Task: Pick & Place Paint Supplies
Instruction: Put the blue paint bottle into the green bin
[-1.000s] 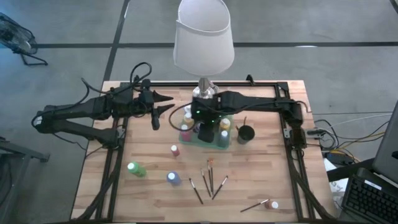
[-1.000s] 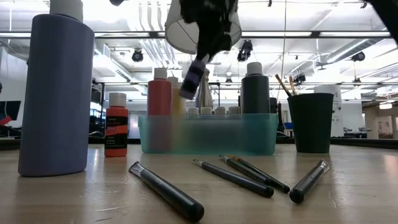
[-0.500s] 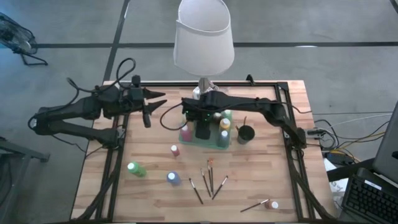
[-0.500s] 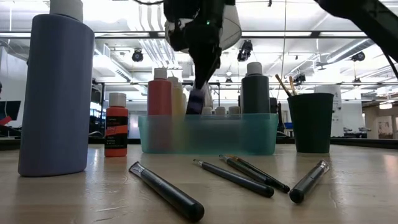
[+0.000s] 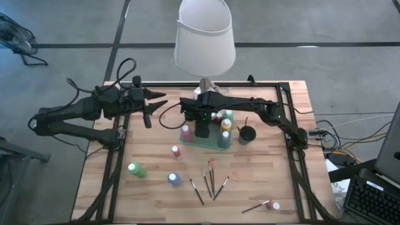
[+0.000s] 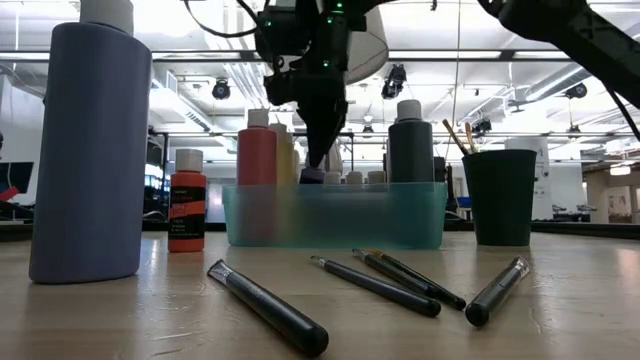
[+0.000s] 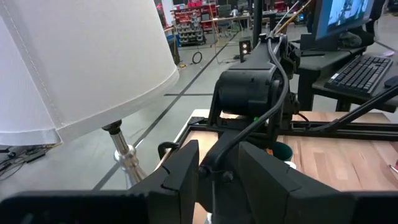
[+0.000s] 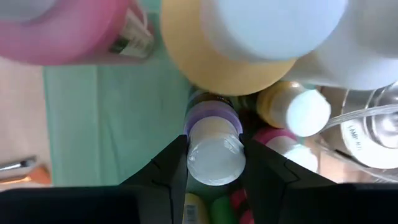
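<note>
My right gripper [image 6: 318, 165] points down into the teal bin [image 6: 400, 215] at the table's far middle, shut on a small purple paint bottle [image 6: 312, 176] with a white cap. The bin also holds red [image 6: 257, 150], yellow [image 5: 226, 125] and dark [image 6: 410, 145] bottles standing upright. Loose on the table are a red [image 5: 175, 150], a green [image 5: 136, 169] and a blue bottle [image 5: 174, 179], plus several paintbrushes [image 5: 211, 178]. My left gripper [image 5: 152, 105] hovers level over the far left, open, with nothing between its fingers. My right gripper pinches the purple bottle at its white-capped top end [image 8: 214, 158] between its two fingers [image 8: 171, 168], coming from above and pointing down. The bottle hangs upright below them, cap up. Its lower part is behind the bin wall, so whether it rests on the bin floor cannot be told.
A white-shaded lamp [image 5: 204, 37] stands just behind the bin. A black cup [image 5: 247, 134] with brushes sits right of the bin. One more brush and small bottle [image 5: 269, 204] lie near the front right. The table's near left is bare wood.
My right gripper has sunk toward the bin with the purple bottle and shifted a little toward the table's left. The bottle, tilted at first, now hangs upright with its lower end inside the bin. My left gripper has drawn back slightly toward the table's left edge.
</note>
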Available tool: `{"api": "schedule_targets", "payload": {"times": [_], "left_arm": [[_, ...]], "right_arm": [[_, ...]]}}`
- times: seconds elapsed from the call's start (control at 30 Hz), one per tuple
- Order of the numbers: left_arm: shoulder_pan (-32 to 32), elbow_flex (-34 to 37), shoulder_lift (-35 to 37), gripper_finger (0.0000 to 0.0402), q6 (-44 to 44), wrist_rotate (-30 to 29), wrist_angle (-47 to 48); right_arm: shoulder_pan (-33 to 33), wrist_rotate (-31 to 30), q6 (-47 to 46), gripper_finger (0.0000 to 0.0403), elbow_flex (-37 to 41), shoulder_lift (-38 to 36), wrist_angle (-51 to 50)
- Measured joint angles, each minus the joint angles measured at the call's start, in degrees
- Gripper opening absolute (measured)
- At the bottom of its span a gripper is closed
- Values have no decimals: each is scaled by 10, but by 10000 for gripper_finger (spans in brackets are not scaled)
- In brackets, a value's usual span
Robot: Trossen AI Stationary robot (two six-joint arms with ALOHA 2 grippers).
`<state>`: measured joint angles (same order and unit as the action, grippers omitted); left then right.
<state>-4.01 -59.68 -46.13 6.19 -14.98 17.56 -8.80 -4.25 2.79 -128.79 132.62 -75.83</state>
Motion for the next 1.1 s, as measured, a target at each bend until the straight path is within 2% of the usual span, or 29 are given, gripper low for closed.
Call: {"api": "schedule_targets", "payload": {"times": [1.1], "left_arm": [[0,0,0,122,-4,1,0]], "right_arm": [[-8,-4,4,116,57,-1,53]]}}
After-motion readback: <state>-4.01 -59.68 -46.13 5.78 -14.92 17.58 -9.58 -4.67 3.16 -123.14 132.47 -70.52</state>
